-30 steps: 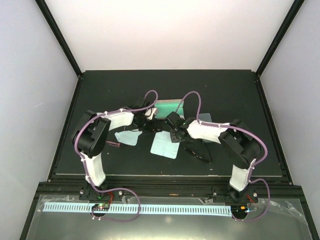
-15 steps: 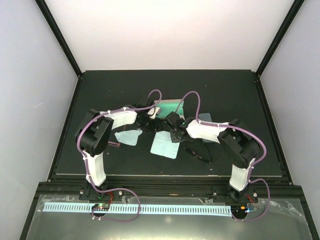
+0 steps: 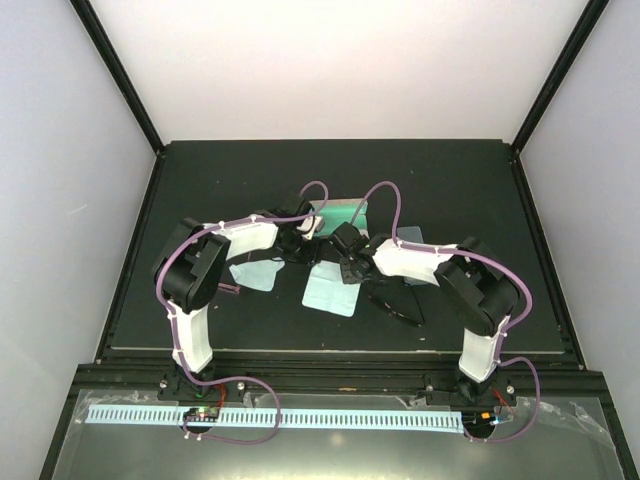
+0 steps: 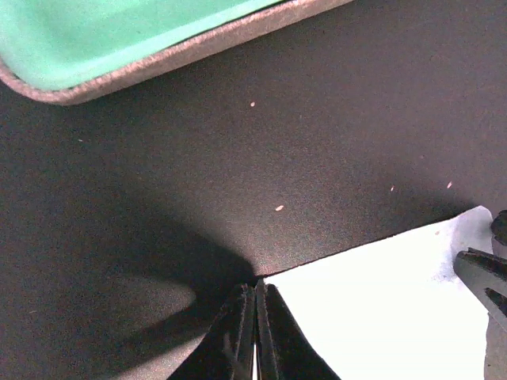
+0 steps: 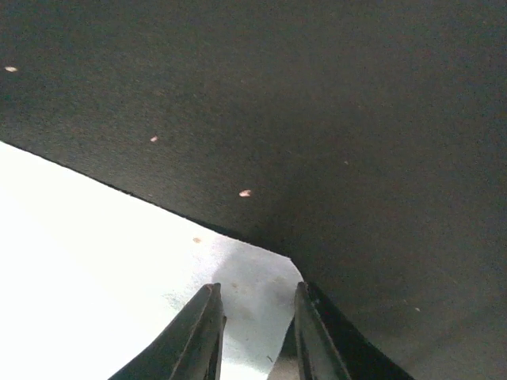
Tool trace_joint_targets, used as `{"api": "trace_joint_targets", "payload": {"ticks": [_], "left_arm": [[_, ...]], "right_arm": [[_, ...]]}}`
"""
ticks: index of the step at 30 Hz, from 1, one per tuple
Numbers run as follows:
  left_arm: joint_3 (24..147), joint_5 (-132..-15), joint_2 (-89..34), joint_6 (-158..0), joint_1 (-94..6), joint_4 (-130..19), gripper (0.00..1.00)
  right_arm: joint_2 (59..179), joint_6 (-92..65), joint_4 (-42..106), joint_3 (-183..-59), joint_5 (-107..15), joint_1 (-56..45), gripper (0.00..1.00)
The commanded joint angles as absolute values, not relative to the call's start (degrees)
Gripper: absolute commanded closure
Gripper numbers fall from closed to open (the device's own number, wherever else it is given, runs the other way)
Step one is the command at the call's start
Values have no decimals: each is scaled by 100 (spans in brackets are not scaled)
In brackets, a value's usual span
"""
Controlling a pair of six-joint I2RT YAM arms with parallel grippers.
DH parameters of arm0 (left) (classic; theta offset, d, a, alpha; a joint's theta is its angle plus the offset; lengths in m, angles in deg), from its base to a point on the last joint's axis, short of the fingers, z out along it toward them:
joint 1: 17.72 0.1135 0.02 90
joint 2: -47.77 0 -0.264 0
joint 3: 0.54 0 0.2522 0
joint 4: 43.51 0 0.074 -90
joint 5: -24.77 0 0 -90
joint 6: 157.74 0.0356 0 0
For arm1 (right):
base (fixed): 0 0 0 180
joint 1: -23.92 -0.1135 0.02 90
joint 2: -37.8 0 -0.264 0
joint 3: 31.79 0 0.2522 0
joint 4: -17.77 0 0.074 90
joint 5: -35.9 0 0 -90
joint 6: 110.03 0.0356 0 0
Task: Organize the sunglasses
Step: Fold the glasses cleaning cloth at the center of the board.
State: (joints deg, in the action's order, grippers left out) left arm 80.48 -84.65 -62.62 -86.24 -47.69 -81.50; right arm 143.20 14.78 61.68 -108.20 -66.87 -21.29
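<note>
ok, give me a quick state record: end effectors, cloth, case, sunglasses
left end effector: shut, pinching one corner of the cloth
right end effector: open, fingers astride another corner of that cloth
case: open, green lining, apart from the cloth
black sunglasses: on the table, right of the cloth, not held
pink sunglasses: left of the cloth, not held

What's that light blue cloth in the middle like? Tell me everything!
The light blue cloth is a thin, soft-looking square lying flat on the black table, turned slightly. The left end effector is shut at one far corner, seemingly pinching it. The right end effector is open, its fingers astride the other far corner.
</note>
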Motion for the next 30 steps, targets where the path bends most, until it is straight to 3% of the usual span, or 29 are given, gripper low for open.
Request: {"api": "trace_joint_targets", "payload": {"ticks": [1,7,30], "left_arm": [[7978,-8358,-6451,-8581,-4819,-8411,98],[7887,-8246,-6216,-8628,-4814,-8265,99],[6976,-8836,-4854,-8800,-4815,-7630,98]], "right_arm": [[14479,1430,5850,-10803,-6410,-2076,75],[14548,1285,5869,-10897,-6304,-2010,99],[13307,618,5018,-10111,-5448,-2020,99]]}}
